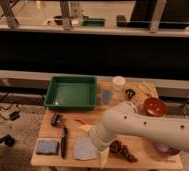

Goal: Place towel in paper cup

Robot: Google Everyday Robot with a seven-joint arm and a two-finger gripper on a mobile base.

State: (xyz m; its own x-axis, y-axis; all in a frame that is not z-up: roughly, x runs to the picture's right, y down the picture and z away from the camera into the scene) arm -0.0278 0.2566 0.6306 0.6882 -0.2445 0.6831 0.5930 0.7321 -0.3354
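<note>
The towel (83, 149), a flat grey-blue cloth, lies at the table's front edge, left of centre. The paper cup (119, 82) stands cream-white and upright at the back of the table, right of the green tray. My white arm reaches in from the right across the front of the table. Its gripper (103, 154) hangs at the towel's right edge, pointing down, open with nothing in it. The arm hides the table's middle right.
A green tray (52, 93) fills the back left. A blue sponge (47, 147) and a black tool (63, 141) lie left of the towel. Grapes (122, 150) sit right of the gripper. A red bowl (154, 106), a half-hidden purple bowl (166, 149) and an upright grey-blue piece (106, 96) are nearby.
</note>
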